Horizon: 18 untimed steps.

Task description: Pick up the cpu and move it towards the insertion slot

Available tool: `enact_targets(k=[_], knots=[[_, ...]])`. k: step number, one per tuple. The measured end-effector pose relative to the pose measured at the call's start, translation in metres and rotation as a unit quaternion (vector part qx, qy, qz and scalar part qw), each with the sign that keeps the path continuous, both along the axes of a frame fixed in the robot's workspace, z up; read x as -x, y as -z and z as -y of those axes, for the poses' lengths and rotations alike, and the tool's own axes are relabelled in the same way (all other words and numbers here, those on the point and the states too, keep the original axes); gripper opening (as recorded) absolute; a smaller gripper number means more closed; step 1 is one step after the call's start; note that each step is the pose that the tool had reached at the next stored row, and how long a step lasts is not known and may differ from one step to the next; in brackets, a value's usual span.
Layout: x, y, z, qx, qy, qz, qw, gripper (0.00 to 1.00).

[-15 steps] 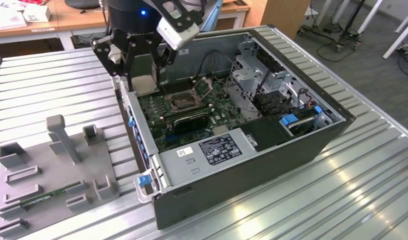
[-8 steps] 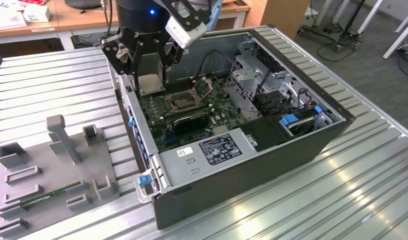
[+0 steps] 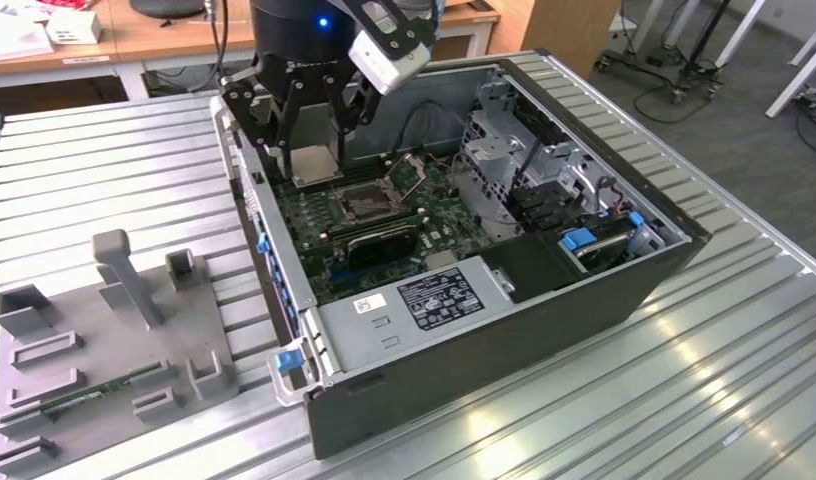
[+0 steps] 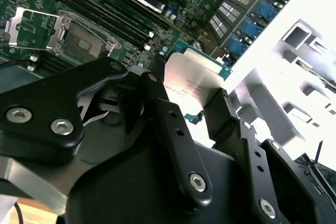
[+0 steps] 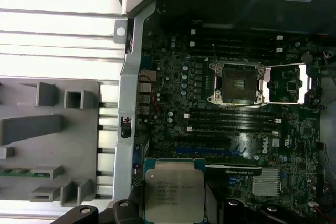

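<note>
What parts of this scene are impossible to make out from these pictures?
- The cpu's lower edge: first wrist view, cut off by the picture edge and the claw.
- The insertion slot's contacts: exterior view, too small.
- The cpu's underside: second wrist view, hidden, facing away.

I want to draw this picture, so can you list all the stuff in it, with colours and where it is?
Computer case: one, black and silver, lying open on the metal table.
Table: one, silver slats, under everything.
Circuit board: one, dark green, inside the case.
Insertion slot: one, silver frame with a dark middle, on the circuit board, its lid flipped open.
Cpu: one, silvery square, held in the gripper above the circuit board, apart from the slot.
Plastic holder tray: one, grey, on the table at the exterior view's left of the case.
Memory stick: one, green, lying in the tray.
Desk: one, wooden, behind the table.
Gripper: one, black, closed on the cpu's edges.
</note>
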<state>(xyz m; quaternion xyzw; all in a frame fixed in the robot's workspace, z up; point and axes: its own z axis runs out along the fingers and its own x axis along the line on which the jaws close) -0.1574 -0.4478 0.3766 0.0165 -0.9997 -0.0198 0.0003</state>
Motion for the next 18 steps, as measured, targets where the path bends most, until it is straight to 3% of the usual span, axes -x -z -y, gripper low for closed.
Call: enact_targets(k=[18], knots=[[-0.027,0.0,0.0,0.0,0.0,0.0,1.0,0.55]])
